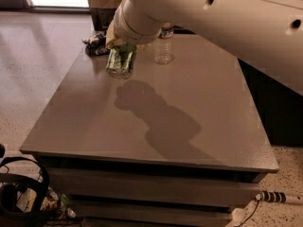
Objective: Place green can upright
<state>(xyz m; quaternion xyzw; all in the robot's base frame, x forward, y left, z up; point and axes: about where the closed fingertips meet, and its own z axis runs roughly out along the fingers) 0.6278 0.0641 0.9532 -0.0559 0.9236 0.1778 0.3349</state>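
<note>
The green can (120,60) hangs in the air over the far left part of the grey table (189,141), tilted, with its silver end facing down and toward me. My gripper (124,47) holds it from above, shut on the green can, at the end of the big white arm (213,18) that crosses the top of the view. The can is clear of the table surface; its shadow falls on the top just below and to the right.
A clear plastic water bottle (163,45) stands upright at the table's far edge, just right of the can. A crumpled dark snack bag (96,42) lies at the far left corner. Cables and a black object (19,193) sit on the floor at lower left.
</note>
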